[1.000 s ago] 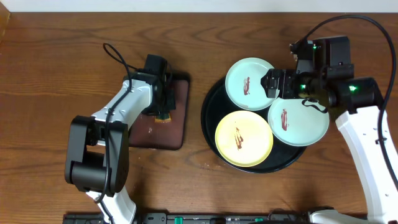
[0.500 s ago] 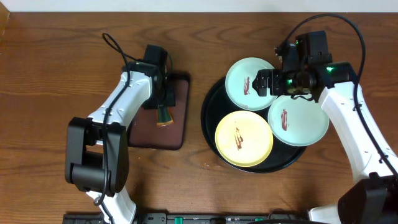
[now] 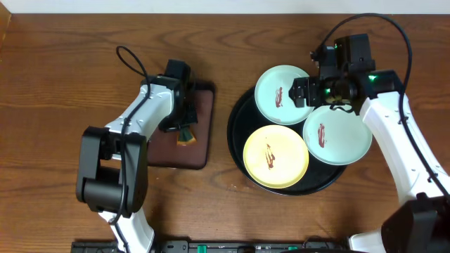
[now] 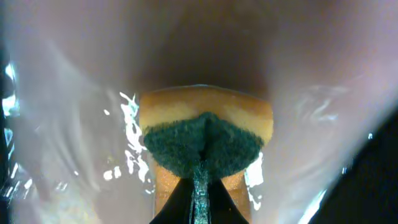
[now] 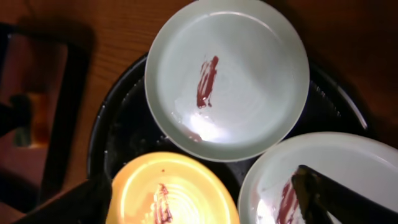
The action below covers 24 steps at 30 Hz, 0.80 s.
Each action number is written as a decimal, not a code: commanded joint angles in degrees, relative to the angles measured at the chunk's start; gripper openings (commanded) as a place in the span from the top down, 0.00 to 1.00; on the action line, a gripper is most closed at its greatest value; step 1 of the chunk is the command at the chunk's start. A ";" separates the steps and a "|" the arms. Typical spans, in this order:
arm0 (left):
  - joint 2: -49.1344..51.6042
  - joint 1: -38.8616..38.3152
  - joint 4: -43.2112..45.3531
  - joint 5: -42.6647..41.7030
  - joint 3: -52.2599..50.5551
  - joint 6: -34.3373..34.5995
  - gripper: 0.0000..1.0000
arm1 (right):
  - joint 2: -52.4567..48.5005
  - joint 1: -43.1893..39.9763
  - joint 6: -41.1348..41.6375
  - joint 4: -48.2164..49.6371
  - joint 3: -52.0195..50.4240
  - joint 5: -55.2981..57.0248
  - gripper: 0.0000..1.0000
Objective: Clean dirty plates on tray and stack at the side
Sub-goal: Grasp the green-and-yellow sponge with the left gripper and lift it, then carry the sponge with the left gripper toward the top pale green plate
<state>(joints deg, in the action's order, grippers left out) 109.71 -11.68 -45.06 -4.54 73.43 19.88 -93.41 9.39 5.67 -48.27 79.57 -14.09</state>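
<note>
The black tray (image 3: 235, 123) holds three plates, each with a brown-red smear: a mint one at the back (image 3: 280, 95), a mint one at the right (image 3: 339, 135) and a yellow one at the front (image 3: 275, 156). My right gripper (image 3: 299, 93) is open and empty, above the back mint plate's right edge. In the right wrist view its fingers (image 5: 205, 205) frame the back mint plate (image 5: 227, 78), the yellow plate (image 5: 171, 193), the right mint plate (image 5: 329, 174) and the tray (image 5: 124, 118). My left gripper (image 3: 184, 128) is shut on a yellow sponge with a green pad (image 4: 205, 140).
A dark brown rectangular tray (image 3: 200, 151) lies left of the black tray, and the left gripper with the sponge (image 3: 185, 135) is over it. Bare wooden table surrounds both trays. Cables hang from both arms.
My right gripper moved slightly left, staying above the back mint plate's right edge. The left gripper and sponge shifted only slightly over the brown tray.
</note>
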 commanded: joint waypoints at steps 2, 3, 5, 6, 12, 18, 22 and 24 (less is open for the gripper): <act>-6.32 -0.52 -3.74 -0.66 6.45 -1.44 0.93 | -6.32 -2.91 -0.57 3.78 0.92 0.31 0.27; -7.34 -0.94 -4.02 -1.14 7.23 -1.88 0.93 | -7.91 -4.00 -0.37 4.98 0.92 -0.59 0.32; -9.11 -2.01 -3.93 -1.49 7.91 -2.03 0.93 | -10.21 -5.66 0.07 6.60 0.92 -1.25 0.40; -9.53 -2.38 -3.91 -1.49 8.07 -2.03 0.93 | -10.91 -6.14 0.07 7.08 0.92 -1.29 0.41; -10.16 -6.84 -1.14 -4.09 8.85 -1.92 0.93 | -19.30 -9.38 -0.20 10.84 0.92 -1.42 0.59; -10.16 -10.97 4.90 -5.40 8.85 -0.79 0.93 | -21.92 -9.05 -0.20 13.18 0.90 -2.97 0.81; -10.14 -12.70 8.55 -5.40 8.85 1.49 0.93 | -23.76 -7.74 -0.15 13.35 0.90 -2.91 0.99; -10.14 -13.40 9.90 -5.40 8.85 1.49 0.93 | -24.52 -7.02 0.26 12.68 0.90 -2.89 0.99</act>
<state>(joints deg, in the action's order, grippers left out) 99.55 -24.32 -36.47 -9.19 81.32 20.12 -115.46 0.82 5.72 -34.94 79.79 -15.92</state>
